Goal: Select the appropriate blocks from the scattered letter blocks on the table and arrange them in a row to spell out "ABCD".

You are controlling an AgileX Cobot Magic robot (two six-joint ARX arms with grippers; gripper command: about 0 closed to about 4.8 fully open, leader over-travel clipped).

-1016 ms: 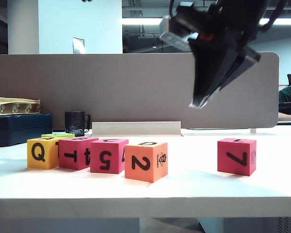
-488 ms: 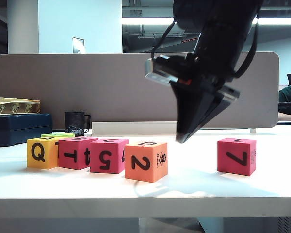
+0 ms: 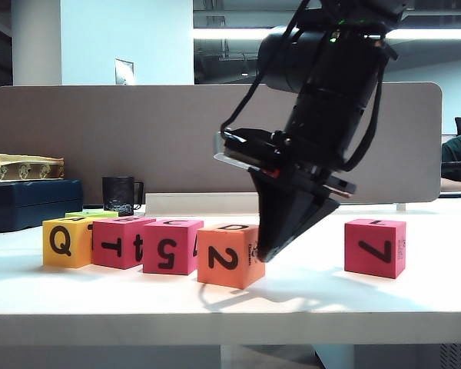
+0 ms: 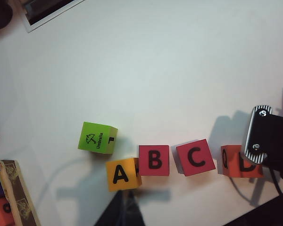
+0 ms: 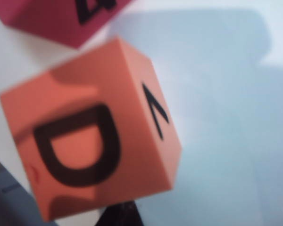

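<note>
From the exterior camera I see four blocks lined up near the counter's (image 3: pixel 415 304) front edge, toward its left end: the yellow block (image 3: pixel 64 241), a pink-red block (image 3: pixel 119 242), a second pink-red block (image 3: pixel 169 246) and the orange block (image 3: pixel 229 256). They sit close together, and the orange one is turned slightly out of line. Through the left wrist camera their top faces read A, B, C, D. The lime-green block (image 4: pixel 97 138) lies just behind the yellow one, away from the front edge. The pink-red block marked 7 (image 3: pixel 375 247) stands well apart, toward the counter's right end.

My right gripper (image 3: pixel 267 252) points steeply down with its tip right at the orange block's right side. I cannot tell from the pictures whether it touches the block, or how wide its jaws stand. Its wrist camera is filled with the orange block's D face.

My left gripper (image 4: pixel 124 212) hangs above the row over the yellow block, fully closed and holding nothing.
</note>
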